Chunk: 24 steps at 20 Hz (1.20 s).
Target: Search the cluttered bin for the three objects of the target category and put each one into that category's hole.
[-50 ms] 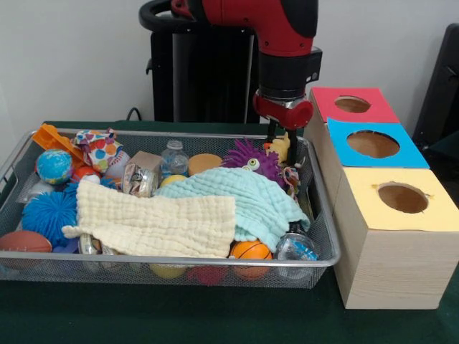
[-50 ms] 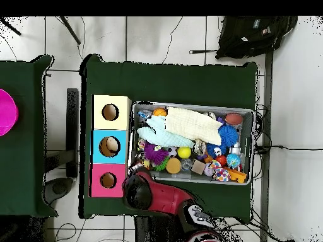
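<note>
One yellow toy (image 1: 281,147) stands upright, at my gripper (image 1: 282,145) at bin (image 1: 324,236) corner; front view shows it, overhead hides it under my arm (image 2: 161,196).

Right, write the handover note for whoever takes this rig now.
Claw: low over the mesh bin's corner nearest the boxes, at a yellow toy; grip state cannot be told.
The bin is full: balls, a purple fuzzy toy, two cloths on top.
Pink box, blue box and yellow box stand beside it.
Done: the overhead view shows something pale in the blue hole; the other holes look empty.
Left: the remaining targets.
</note>
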### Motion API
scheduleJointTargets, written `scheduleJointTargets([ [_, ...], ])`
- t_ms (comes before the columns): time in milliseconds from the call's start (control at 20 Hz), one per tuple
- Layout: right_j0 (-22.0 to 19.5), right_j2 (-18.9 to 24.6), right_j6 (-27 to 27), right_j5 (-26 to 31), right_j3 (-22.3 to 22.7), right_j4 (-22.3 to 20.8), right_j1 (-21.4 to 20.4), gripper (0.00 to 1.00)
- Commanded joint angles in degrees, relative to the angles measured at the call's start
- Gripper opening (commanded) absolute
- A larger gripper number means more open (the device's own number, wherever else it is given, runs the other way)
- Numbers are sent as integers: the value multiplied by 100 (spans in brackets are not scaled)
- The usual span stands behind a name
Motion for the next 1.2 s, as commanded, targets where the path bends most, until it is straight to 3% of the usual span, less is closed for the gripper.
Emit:
scheduleJointTargets([
  [50,-423,656,545,-68,-196,-177,170,100],
  [100,-491,706,573,-91,-175,-190,164,0],
  [850,-556,815,588,402,0,-42,-228,0],
  [1200,-122,455,664,566,5,148,-468,0],
])
